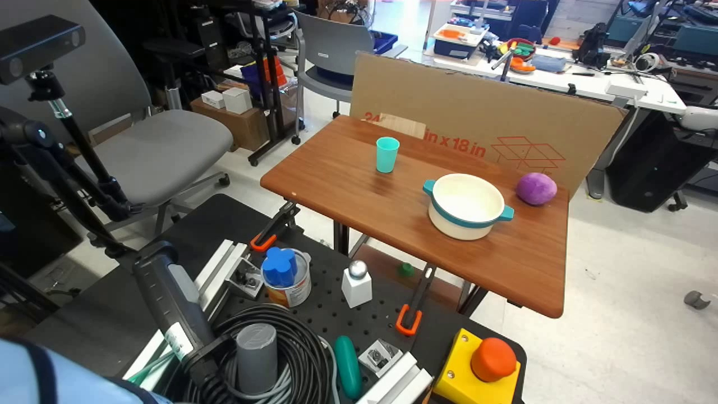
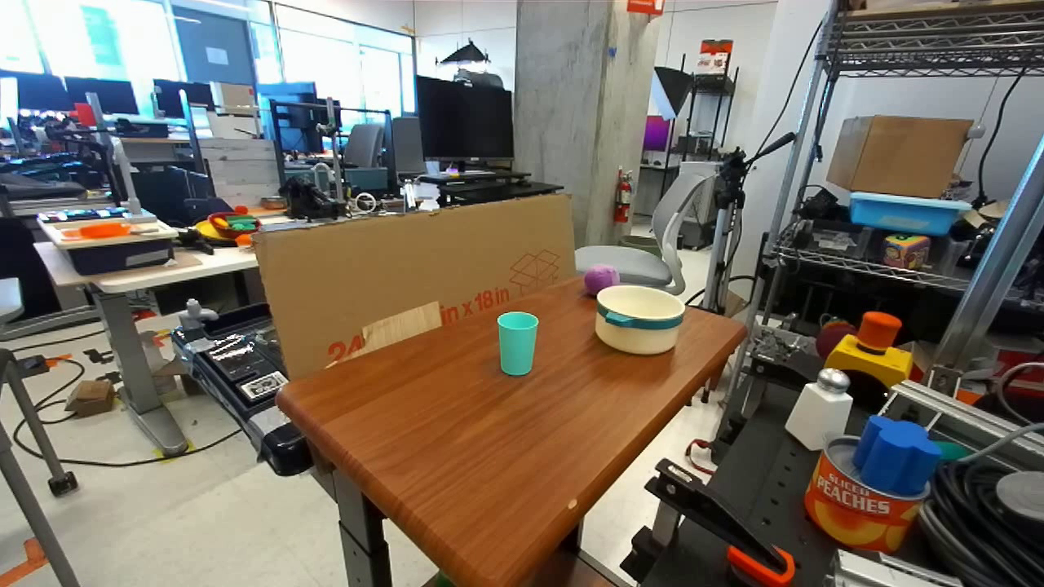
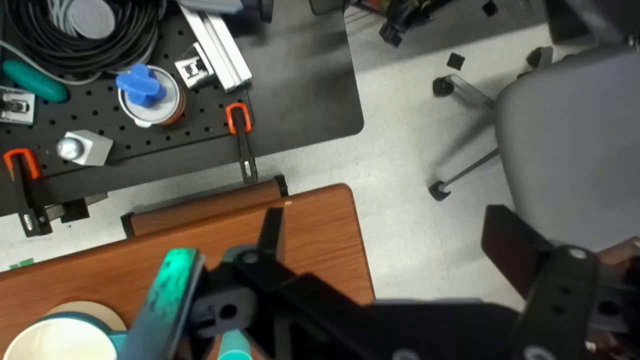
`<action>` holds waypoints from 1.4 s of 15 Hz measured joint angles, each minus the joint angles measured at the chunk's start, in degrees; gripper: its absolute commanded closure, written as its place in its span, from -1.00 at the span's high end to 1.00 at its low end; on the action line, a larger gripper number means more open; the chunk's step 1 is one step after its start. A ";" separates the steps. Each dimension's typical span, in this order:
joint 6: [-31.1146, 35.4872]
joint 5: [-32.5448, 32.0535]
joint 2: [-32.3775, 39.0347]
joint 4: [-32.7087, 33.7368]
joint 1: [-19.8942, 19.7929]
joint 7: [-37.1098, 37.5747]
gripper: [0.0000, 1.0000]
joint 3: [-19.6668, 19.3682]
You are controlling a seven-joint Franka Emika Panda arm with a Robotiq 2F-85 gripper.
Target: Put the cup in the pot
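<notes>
- Wrist view: nearest, the two-finger gripper [image 3: 385, 225] is seen spread wide, with nothing held in it.
- Beyond it, a small teal plastic cup [image 2: 517, 344] is shown upright on the wood-grain tabletop [image 2: 457, 440] in both exterior views, and partly hidden at the wrist view's lower edge.
- By its look, the cup may be judged light, smooth and slightly springy: unlikely to be broken, easily tipped.
- A hold is best taken across opposite sides, below the rim; slipping should be resisted by the walls, narrowed toward the base.
- Farther off in an exterior view, the cream two-handled pot [image 2: 640, 333] is set near the cup but apart from it, its mouth uncovered.
- Behind the pot, a rounded purple object [image 2: 601, 279] is seen.
</notes>
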 measured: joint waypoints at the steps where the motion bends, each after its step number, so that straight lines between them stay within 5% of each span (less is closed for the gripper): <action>1: 2.68 -0.41 1.51 0.14 -0.76 0.00 1.00 -0.03; 11: 30.79 -9.79 27.18 8.24 -6.06 2.57 1.00 -4.11; 21: 35.19 -19.25 48.84 20.86 -2.85 10.26 1.00 -11.63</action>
